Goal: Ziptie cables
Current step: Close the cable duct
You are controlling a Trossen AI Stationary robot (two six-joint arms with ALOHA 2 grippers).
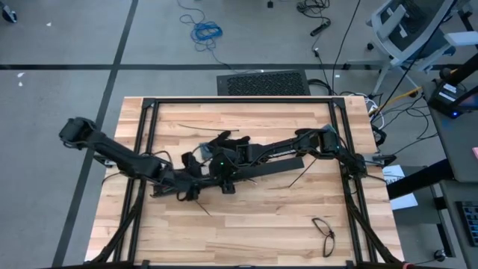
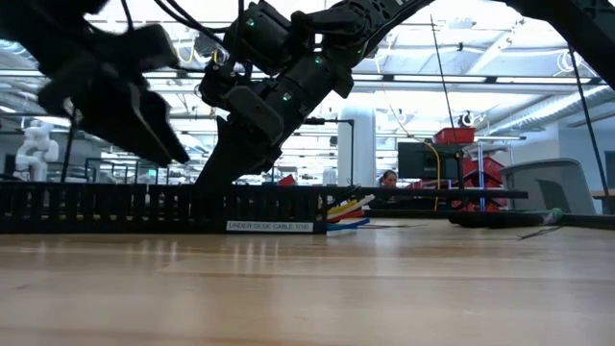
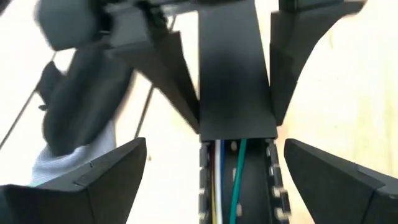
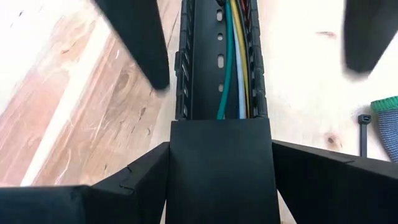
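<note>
A long black slotted bar [image 1: 261, 166] lies flat across the middle of the table. The cables [image 4: 233, 56], green, yellow and white, run inside its open channel. Their ends [image 2: 348, 209] poke out of one end of the bar. My right gripper [image 4: 221, 144] reaches in from the table's right and is shut on the bar [image 1: 215, 172]. My left gripper [image 3: 214, 143] faces it from the left, raised above the bar [image 2: 144, 125]. Its fingers are wide open, one on either side of the channel, and touch nothing. My right gripper pinches the smooth closed stretch of the bar [image 4: 180, 155] between its two fingers, one on each long side. The fingers slant down from the table's right and point along the bar. The bar lies flat on the table [image 2: 144, 207].
Thin black strips lie loose on the wood [image 1: 302, 178] [image 1: 190, 127], one beside the bar [image 4: 362, 130]. A black cable loop [image 1: 325, 233] lies near the front right. A black frame [image 1: 146, 149] borders the table. Something dark [image 1: 224, 140] sits just behind the grippers.
</note>
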